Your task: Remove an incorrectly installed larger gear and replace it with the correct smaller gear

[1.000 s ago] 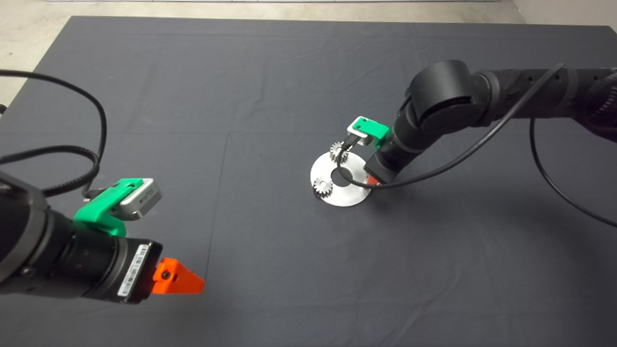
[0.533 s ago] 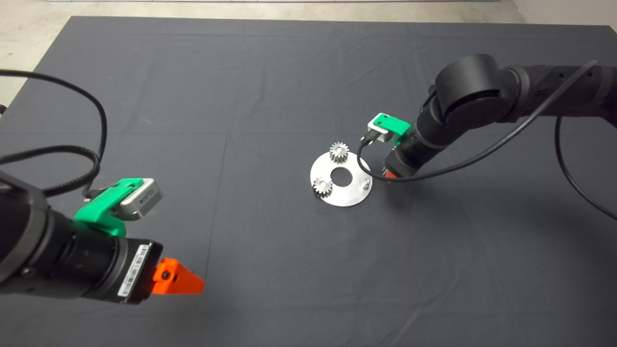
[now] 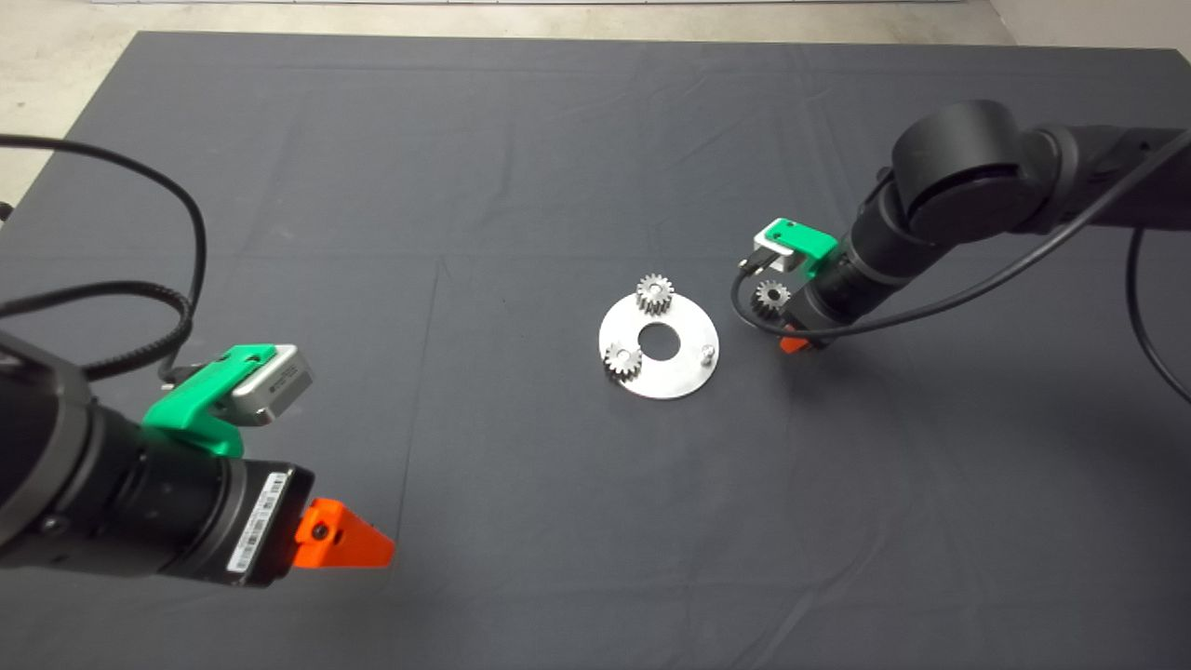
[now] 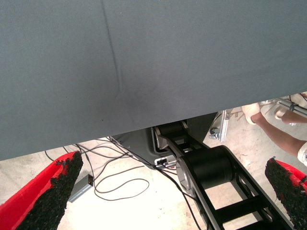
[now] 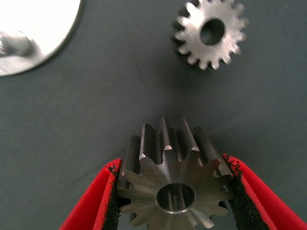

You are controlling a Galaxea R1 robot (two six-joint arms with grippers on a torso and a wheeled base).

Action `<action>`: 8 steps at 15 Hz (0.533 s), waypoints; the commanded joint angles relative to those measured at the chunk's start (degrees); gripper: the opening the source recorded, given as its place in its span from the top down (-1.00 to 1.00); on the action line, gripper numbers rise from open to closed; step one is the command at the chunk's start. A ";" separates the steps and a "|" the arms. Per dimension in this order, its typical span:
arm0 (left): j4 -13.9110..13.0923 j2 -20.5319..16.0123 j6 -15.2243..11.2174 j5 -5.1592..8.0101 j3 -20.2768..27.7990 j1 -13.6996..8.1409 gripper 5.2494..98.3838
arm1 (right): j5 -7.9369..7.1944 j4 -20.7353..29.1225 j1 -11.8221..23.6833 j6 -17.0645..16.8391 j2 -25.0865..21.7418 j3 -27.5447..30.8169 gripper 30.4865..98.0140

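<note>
My right gripper [image 5: 173,191] pinched the larger gear [image 5: 173,184] beside the smaller gear [image 5: 210,32], off the plate [image 3: 684,372]; my left gripper [image 4: 168,194] waited spread near the mat's [image 3: 521,167] left edge.

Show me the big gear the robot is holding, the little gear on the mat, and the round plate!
large flared steel gear [image 5: 173,184]: right wrist view, top face.
small silver spur gear [image 5: 211,32]: right wrist view, face.
round silver plate [image 3: 684,370]: head view, bare surface.
</note>
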 commanded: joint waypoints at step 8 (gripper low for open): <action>-0.92 0.00 0.55 -0.17 0.75 -0.27 -0.99 | -5.61 3.11 -2.83 1.81 -3.34 4.38 0.43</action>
